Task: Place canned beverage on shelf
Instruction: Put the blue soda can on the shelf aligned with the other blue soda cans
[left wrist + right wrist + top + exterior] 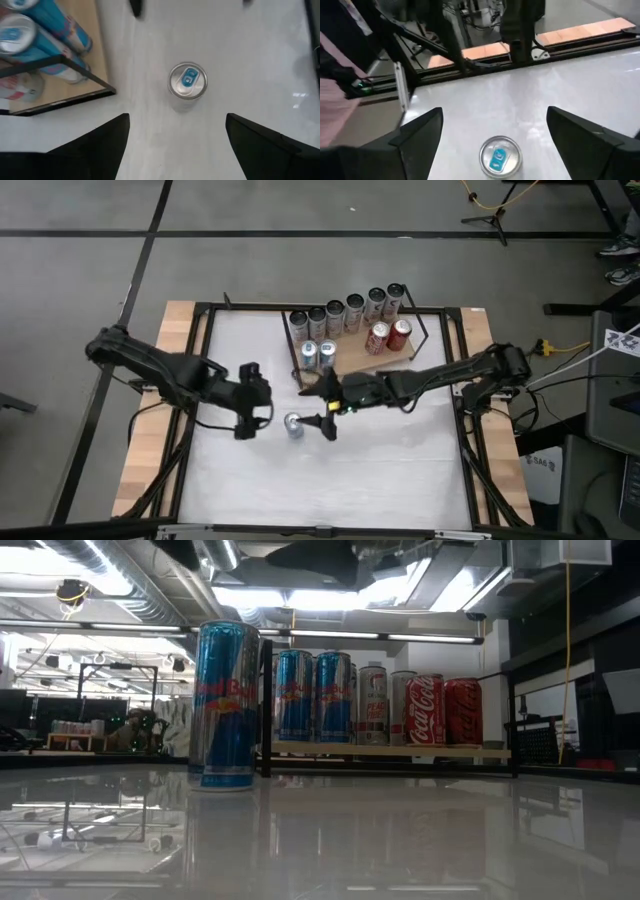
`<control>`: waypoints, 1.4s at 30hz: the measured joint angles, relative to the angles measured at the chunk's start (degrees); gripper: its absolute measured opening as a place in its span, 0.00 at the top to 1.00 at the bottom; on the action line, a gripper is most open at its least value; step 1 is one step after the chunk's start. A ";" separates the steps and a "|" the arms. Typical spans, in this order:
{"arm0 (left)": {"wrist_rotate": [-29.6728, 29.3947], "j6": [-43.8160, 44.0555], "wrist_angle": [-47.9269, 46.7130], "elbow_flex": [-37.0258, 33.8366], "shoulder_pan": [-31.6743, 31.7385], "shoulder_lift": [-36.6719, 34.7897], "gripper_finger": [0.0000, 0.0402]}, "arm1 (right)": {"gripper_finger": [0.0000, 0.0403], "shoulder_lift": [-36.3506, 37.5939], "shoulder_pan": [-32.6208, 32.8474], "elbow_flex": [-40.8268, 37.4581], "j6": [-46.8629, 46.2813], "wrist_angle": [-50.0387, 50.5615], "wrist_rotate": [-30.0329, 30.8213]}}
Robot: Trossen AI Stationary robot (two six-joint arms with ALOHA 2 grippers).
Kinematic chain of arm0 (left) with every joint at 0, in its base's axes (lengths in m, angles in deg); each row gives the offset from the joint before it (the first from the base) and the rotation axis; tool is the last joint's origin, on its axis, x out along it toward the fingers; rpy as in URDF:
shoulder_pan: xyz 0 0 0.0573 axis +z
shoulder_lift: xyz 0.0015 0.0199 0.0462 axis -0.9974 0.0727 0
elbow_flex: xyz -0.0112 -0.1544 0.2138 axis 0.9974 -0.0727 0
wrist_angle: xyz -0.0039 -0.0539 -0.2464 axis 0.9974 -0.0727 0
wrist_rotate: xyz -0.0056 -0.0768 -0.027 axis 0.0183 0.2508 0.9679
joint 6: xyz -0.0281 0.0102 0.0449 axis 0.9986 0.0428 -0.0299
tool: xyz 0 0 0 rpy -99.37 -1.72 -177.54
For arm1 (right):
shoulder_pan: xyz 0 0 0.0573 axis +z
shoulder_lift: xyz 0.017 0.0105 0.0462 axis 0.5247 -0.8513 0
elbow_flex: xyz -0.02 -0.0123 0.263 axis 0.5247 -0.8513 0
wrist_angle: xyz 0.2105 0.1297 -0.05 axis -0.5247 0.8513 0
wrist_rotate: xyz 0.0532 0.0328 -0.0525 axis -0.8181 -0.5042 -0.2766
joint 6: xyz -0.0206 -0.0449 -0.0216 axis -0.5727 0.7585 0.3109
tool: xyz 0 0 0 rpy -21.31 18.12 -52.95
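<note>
On the white tabletop (330, 480) we see a tall, slim blue-and-silver beverage can (293, 424) standing upright on its own; its silver lid carries a blue pull-tab, plain in both wrist views; from the low view its blue side bears red lettering, and it stands apart from the flat light-brown wooden shelf with the thin black wire frame (352, 358), on the open table just before the shelf's near left corner.

To the left of this can we find the left gripper (246, 418) at the end of its dark arm, which reaches in from the table's left edge and bends toward the can; its two dark fingers (95, 145) stand wide apart and hold nothing; the can lies beyond them, untouched.

To the right of the can we find the right gripper (329, 418), just beside it; its arm stretches from the table's right edge, passing along the near edge of the shelf; its fingers (420, 132) are likewise spread with the can between and ahead of them, gripping nothing.

Behind the can, on the shelf, we count two more blue-and-silver cans (318, 356) near its left end, a row of six grey slim cans (345, 311) along its far edge, and two red cola cans (389, 336) toward the right; all stand upright.
</note>
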 joint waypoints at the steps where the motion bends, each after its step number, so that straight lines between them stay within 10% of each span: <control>1: -0.06 0.09 -0.21 0.00 0.00 -1.17 0.20 | 0.14 -0.84 0.42 0.00 0.45 -0.52 1.12; 42: -4.70 1.39 -0.18 -0.11 0.02 -8.42 0.20 | 0.14 -13.29 2.28 -0.09 3.31 -5.13 4.28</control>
